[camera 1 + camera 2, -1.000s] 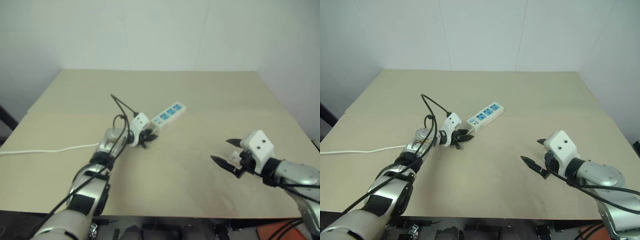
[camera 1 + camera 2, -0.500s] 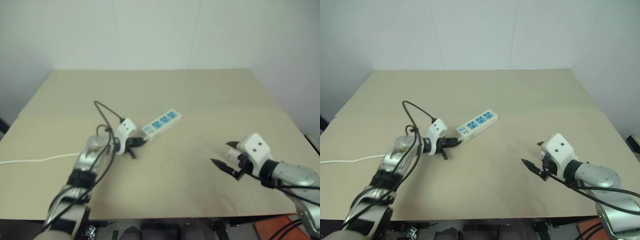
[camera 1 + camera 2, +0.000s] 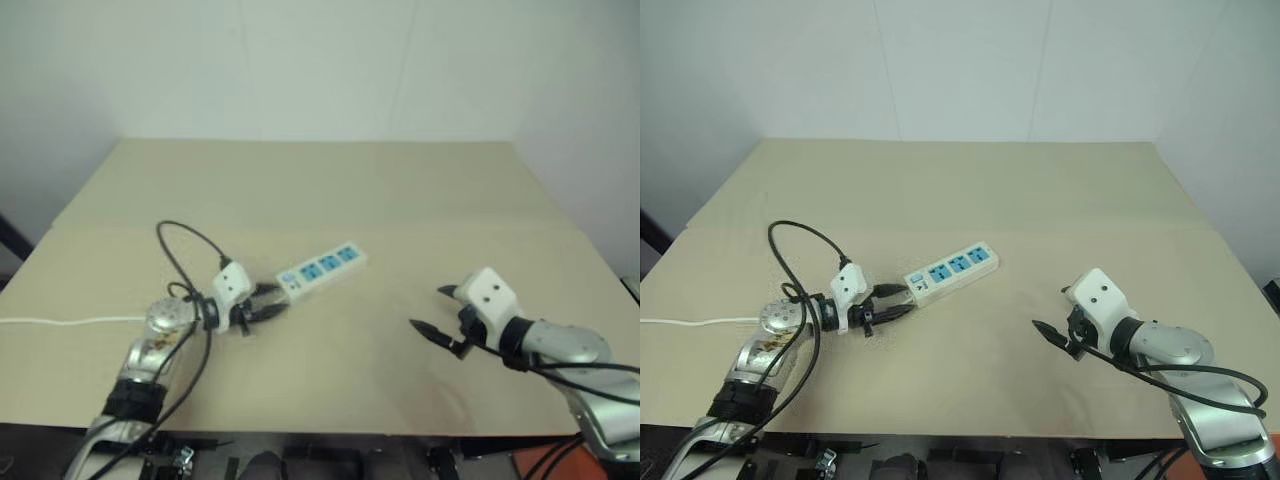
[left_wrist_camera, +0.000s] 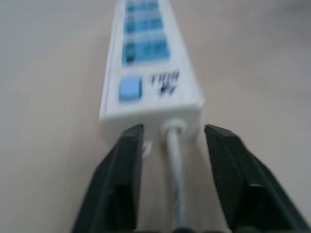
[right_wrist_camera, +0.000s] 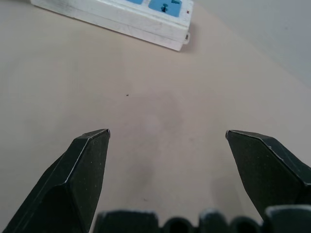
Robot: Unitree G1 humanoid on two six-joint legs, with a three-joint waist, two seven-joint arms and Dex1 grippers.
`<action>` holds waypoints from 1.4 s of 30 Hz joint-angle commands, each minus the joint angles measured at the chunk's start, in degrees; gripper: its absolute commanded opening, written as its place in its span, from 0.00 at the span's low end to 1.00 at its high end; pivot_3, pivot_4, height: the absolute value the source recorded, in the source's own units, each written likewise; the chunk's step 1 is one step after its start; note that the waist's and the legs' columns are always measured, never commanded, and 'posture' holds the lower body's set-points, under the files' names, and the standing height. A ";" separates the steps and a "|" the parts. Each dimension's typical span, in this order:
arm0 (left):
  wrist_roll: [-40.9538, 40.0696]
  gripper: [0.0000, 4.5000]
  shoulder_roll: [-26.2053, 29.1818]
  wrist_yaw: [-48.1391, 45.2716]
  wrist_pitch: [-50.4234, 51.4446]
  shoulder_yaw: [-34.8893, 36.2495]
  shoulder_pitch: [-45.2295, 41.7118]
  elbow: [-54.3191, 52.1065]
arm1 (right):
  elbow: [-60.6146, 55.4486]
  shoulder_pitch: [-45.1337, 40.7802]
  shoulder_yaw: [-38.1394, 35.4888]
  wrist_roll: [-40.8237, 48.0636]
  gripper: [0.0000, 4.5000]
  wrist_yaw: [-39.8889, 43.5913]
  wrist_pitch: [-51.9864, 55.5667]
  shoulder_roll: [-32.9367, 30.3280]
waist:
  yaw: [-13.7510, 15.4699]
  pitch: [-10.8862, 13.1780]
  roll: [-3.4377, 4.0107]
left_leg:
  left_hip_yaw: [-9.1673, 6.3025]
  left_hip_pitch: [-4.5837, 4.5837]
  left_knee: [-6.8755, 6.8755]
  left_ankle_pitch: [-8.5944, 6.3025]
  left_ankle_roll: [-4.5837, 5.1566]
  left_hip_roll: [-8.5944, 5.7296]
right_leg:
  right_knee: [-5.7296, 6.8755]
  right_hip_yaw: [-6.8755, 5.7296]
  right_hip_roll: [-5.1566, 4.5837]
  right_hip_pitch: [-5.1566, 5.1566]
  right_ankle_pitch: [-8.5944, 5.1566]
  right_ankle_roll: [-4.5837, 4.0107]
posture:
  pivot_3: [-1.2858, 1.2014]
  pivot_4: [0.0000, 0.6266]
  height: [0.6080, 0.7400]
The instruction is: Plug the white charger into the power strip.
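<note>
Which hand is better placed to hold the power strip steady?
Left: its hand is at the power strip's switch end, fingers open beside the cord. The right hand hangs open, apart from it.

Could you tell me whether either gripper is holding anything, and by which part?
Nothing is held: the left gripper stands open astride the power strip's cord, and the right gripper is open.

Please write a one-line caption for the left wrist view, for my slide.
Left gripper open, its fingers either side of the cord at the switch end of the power strip on the table.
</note>
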 commanded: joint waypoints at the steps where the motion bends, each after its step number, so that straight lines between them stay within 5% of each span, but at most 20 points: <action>1: -5.17 0.74 -0.77 -1.05 -2.90 4.08 0.52 -0.64 | -1.47 0.95 -1.89 -0.54 1.00 -0.13 -1.58 -0.14 | -0.02 0.00 0.00 | 0.00 0.00 0.00 0.00 0.00 0.00 | 0.00 0.00 0.00 0.00 0.00 0.00 | 0.52 0.24 1.00; 5: -7.64 0.99 -1.30 -1.33 -2.14 5.51 0.56 -0.05 | -2.17 2.37 -2.40 -0.65 1.00 -0.36 -1.26 -0.10 | -0.05 0.00 0.00 | 0.00 0.02 0.00 0.00 0.01 0.00 | 0.00 0.00 0.01 0.01 0.00 0.00 | 0.52 0.24 1.00; 11: -4.08 0.99 -6.63 5.09 -10.76 5.86 -2.14 8.56 | -2.07 2.15 -2.25 -1.44 1.00 -1.16 -1.37 0.12 | -0.01 0.00 0.00 | 0.00 0.13 0.01 0.00 0.00 0.00 | 0.03 0.00 0.01 0.08 0.00 0.00 | 0.52 0.24 1.00; 19: -3.57 0.99 -11.10 1.37 -17.81 4.85 -9.39 25.47 | -3.05 2.73 -3.05 -2.57 1.00 -2.56 -0.98 0.44 | -0.02 0.00 -0.01 | 0.00 0.05 0.03 0.00 0.00 -0.03 | 0.01 0.00 0.02 0.04 0.00 0.01 | 0.52 0.24 1.00; 29: -4.27 0.99 -10.64 -6.42 -15.71 2.81 -9.89 25.41 | -4.53 4.21 -3.32 -3.31 1.00 -4.55 -0.17 1.54 | -0.12 0.00 -0.01 | 0.00 0.07 0.03 0.00 0.01 -0.03 | 0.04 0.00 0.03 0.05 0.00 0.01 | 0.52 0.24 1.00; 42: 2.17 0.99 -10.65 0.75 -20.32 2.31 -10.42 31.76 | -4.62 4.21 -2.70 -4.14 1.00 -5.97 0.06 2.47 | -0.06 -0.03 0.01 | -0.01 0.29 0.03 0.00 0.01 -0.03 | 0.09 0.00 0.03 0.21 0.00 0.01 | 0.52 0.24 1.00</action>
